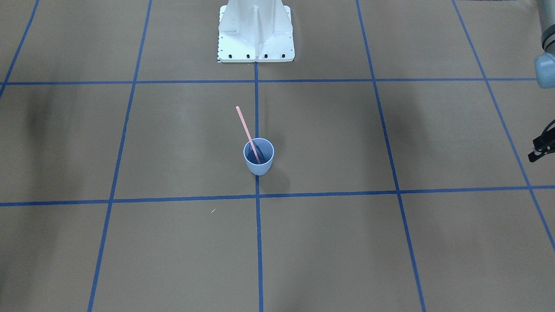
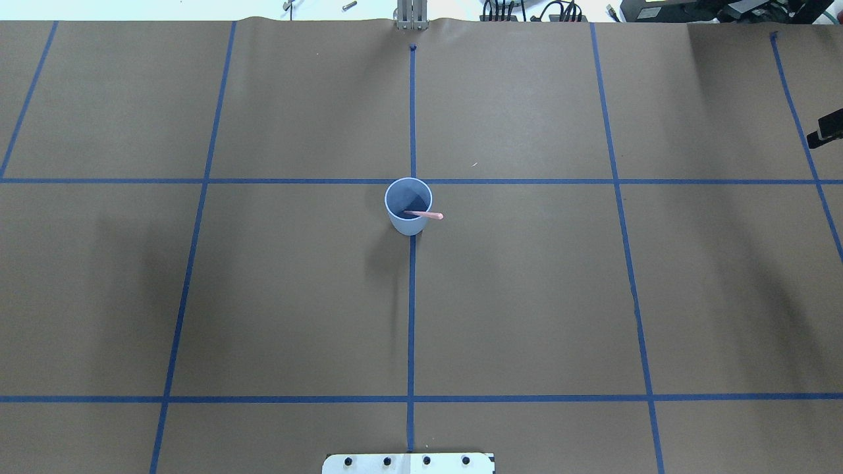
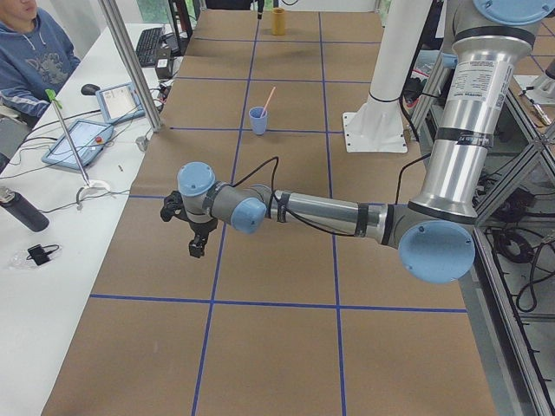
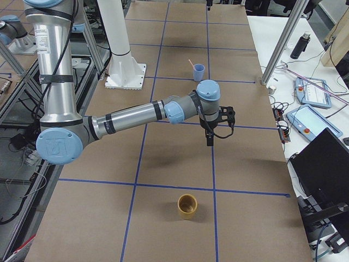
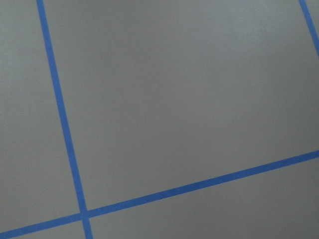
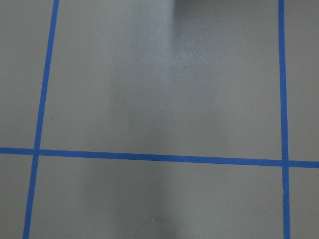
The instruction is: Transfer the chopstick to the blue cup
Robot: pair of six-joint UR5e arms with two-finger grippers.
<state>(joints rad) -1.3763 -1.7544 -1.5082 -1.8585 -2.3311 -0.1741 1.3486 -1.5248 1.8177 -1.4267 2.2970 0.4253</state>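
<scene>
Brown bench (image 2: 527, 296) gridded in blue tape (image 2: 411, 316); a mustard cup (image 4: 187, 206) at six o'clock in the right-side view, a seated person (image 3: 30, 56) at ten o'clock in the left-side view.

Cup: small pale blue tapered plastic cup (image 1: 260, 168), darker blue inside; stands upright on the centre blue tape line (image 1: 259, 242).
Chopstick: thin straight pale pink stick (image 1: 245, 128); lower end inside the cup, leaning on the rim, upper part sticking out, tilted toward the robot's right.
</scene>
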